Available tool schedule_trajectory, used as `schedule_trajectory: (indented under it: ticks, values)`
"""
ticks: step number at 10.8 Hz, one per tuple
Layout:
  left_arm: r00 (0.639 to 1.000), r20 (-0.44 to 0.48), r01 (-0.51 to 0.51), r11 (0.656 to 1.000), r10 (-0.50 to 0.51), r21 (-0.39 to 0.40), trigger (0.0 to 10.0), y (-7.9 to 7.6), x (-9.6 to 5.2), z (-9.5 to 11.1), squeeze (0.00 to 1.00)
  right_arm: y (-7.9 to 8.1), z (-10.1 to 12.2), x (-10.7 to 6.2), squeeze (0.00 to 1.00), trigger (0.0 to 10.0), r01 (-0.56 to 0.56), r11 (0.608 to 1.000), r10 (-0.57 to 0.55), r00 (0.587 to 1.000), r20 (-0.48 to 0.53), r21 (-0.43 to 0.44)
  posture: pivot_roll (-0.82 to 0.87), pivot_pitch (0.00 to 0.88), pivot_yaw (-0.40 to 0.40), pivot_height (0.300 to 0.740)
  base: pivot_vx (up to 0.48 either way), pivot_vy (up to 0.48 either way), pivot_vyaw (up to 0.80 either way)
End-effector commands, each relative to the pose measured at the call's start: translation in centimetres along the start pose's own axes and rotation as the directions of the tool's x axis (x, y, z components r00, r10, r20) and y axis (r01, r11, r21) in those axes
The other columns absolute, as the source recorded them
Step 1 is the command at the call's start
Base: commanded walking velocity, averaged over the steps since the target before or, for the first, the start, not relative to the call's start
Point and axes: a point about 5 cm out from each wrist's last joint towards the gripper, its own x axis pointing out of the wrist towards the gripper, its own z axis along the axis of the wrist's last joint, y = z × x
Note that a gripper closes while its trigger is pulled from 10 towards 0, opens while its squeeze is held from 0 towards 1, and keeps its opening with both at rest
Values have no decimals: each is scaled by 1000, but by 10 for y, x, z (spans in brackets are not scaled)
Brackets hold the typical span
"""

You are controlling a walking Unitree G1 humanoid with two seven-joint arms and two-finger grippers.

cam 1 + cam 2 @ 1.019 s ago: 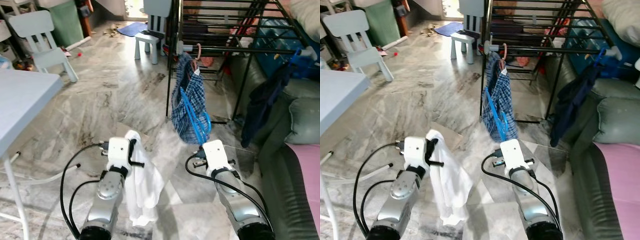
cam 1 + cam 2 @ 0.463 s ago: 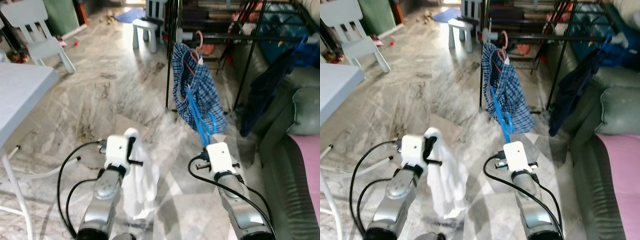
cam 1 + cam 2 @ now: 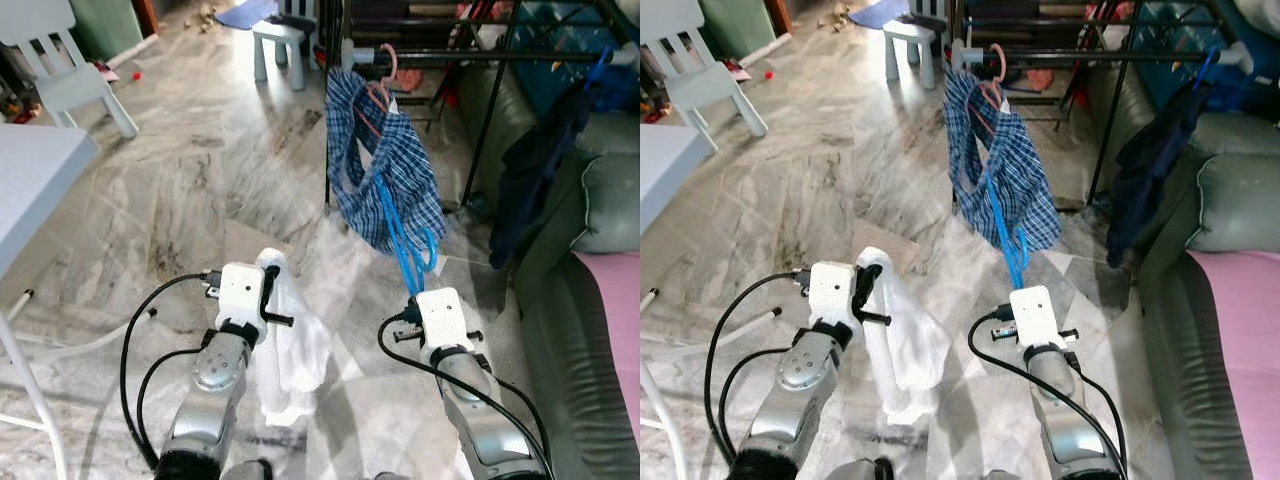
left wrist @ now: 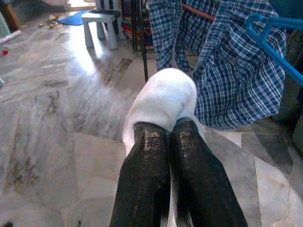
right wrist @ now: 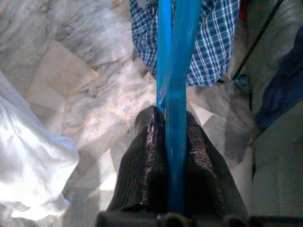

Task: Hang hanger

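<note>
1. You are looking at the drying rack (image 3: 480,50) standing ahead of the robot on the marble floor (image 3: 200,190); take it as the landmark.
2. Your right gripper (image 5: 175,123) is clamping the blue hanger (image 3: 405,240), fingers pressing both sides of the blue bar in the right wrist view.
3. The blue hanger is rising from that gripper toward the rack, below its front rail, overlapping the plaid shirt (image 3: 385,170).
4. The plaid shirt is hanging from a pink hanger (image 3: 385,85) hooked on the rack's front rail.
5. Your left gripper (image 4: 168,127) is pinching a white cloth (image 3: 290,340), fingers nearly together, cloth draping down toward the floor, well short of the rack.
6. A dark garment (image 3: 540,170) is hanging off the rack's right end, beside the sofa (image 3: 600,230).
</note>
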Motion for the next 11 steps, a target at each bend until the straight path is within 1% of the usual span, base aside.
schedule_trajectory:
  ticks: [1, 3, 4, 5, 6, 7, 8, 9, 10, 11]
  values:
    - [1000, 15, 14, 1000, -14, 4, 10000, -2, -2, 5, 0, 3, 4, -2, 0, 10000, -9, 1000, 9, 1000, 8, 1, -53, 209, 25, 740, 0, 0, 0]
    - [1000, 15, 12, 1000, -12, 9, 10000, -1, -2, 6, 0, 4, 5, -4, 0, 10000, -19, 1000, 19, 1000, 5, 1, -53, 215, 24, 740, 0, 0, 0]
    - [1000, 26, 17, 999, -18, 32, 10000, 0, -2, 8, 0, 4, 6, -4, 0, 10000, -24, 1000, 24, 1000, 9, 1, -54, 217, 24, 740, 0, 0, 0]
    - [998, 57, 23, 996, -29, 87, 10000, 3, -3, 15, 0, 4, 8, -6, 0, 10000, -31, 1000, 31, 999, 16, 0, -53, 226, 21, 740, 0, 0, 0]
    - [997, 75, 24, 994, -32, 111, 10000, 5, -2, 19, 0, 2, 6, -7, 0, 10000, -29, 1000, 29, 1000, 8, 0, -47, 219, 18, 740, 0, 0, 0]
    - [997, 68, 32, 994, -40, 109, 10000, 2, 2, 17, 0, 5, 0, -4, 0, 10000, -59, 998, 59, 998, -34, -3, -47, 178, 4, 740, 0, 0, 0]
    - [998, 49, 37, 994, -42, 102, 10000, -3, 2, 12, 0, 10, -2, -2, 0, 10000, -99, 995, 100, 994, -44, 8, -48, 159, 0, 740, 0, 0, 0]
    - [999, 37, 35, 995, -39, 97, 10000, -5, 2, 9, 0, 9, 3, -1, 0, 10000, -96, 995, 96, 995, -14, 12, -47, 149, -6, 740, 0, 0, 0]
    - [999, 32, 7, 995, -10, 96, 10000, -4, 1, 7, 0, 0, 14, -1, 0, 10000, -47, 998, 45, 997, 56, 32, -45, 144, -9, 740, 0, 0, 0]
    - [999, 29, -25, 996, 23, 88, 10000, 1, -2, 5, 0, -10, 19, -2, 0, 10000, 15, 998, -21, 995, 98, 61, -42, 133, -9, 740, 0, 0, 0]
